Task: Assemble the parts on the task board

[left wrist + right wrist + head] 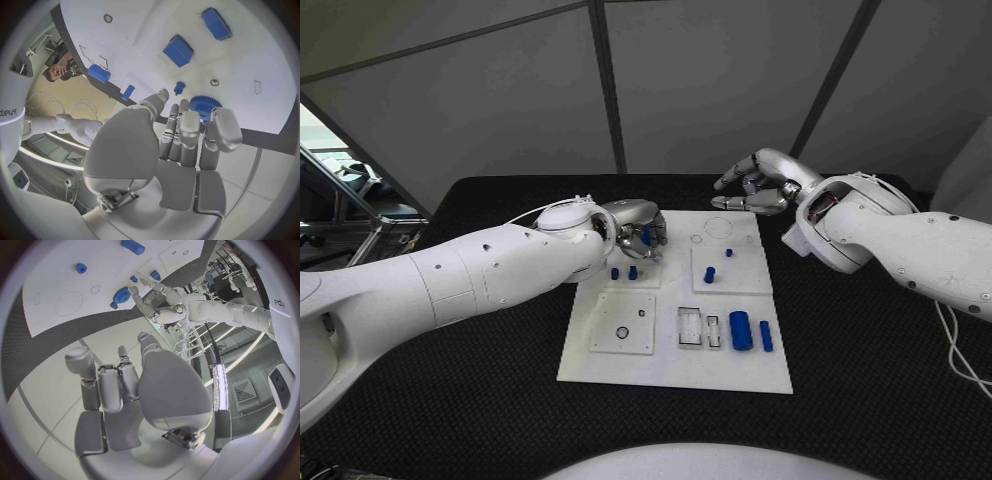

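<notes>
The white task board (675,362) lies mid-table. My left hand (632,226) hovers over its back left part and reaches for a blue toothed wheel (205,106). The same wheel (120,296) shows in the right wrist view beside the left hand (152,296). Two short blue pegs (625,272) stand in a left plate just in front of that hand. Another peg (710,275) and a smaller one (728,252) stand on the right plate. My right hand (759,186) hangs above the board's far edge with fingers loosely bent, holding nothing.
A thick blue cylinder (740,331) and a thin blue rod (766,336) lie at the board's front right, next to two rectangular slots (691,326). A plate with a small hole (623,331) sits front left. A circle outline (718,227) marks the board's back.
</notes>
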